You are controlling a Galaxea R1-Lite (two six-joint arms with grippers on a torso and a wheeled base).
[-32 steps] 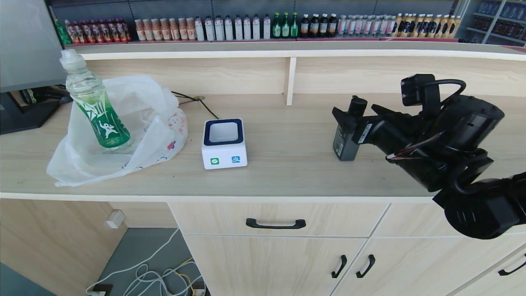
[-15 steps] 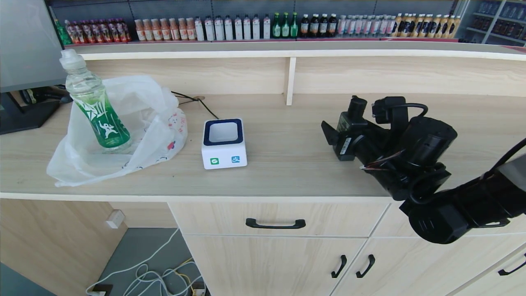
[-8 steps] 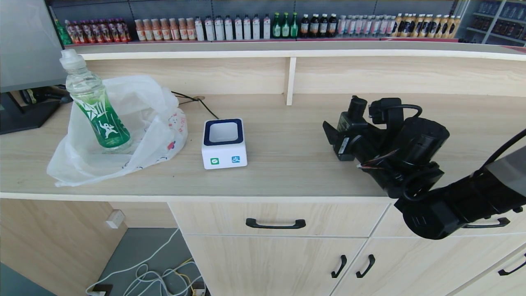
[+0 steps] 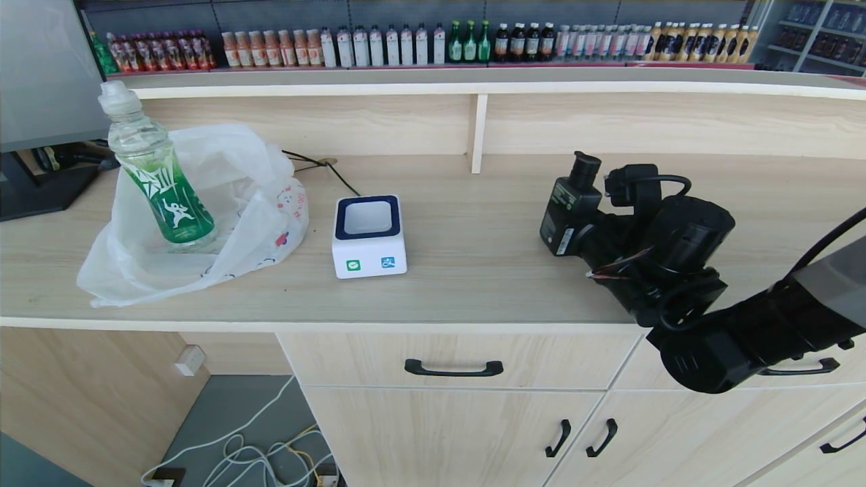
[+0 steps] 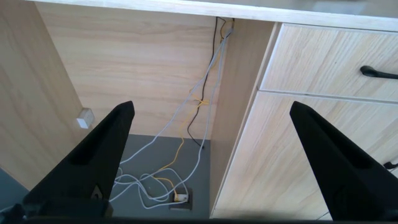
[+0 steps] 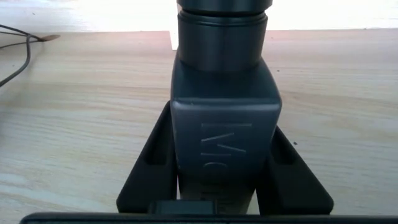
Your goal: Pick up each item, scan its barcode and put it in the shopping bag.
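On the light wooden counter (image 4: 473,291), a white plastic shopping bag (image 4: 260,223) at left holds an upright green bottle (image 4: 166,189). A white, blue-rimmed scanner box (image 4: 369,238) sits at centre. Right of centre, the right gripper (image 4: 587,233) pinches a dark grey square bottle (image 4: 567,211). The left gripper (image 5: 210,107) is spread wide.

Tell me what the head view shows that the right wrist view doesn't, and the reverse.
Head view adds: the shopping bag with a green bottle standing in it, the white scanner beside the bag, and rows of drinks on the shelf behind.
Right wrist view adds: a close look at two black fingers pressed on opposite sides of the dark bottle, and the lettering on its face.
Both: the right hand shut on that dark bottle, over the wooden counter.
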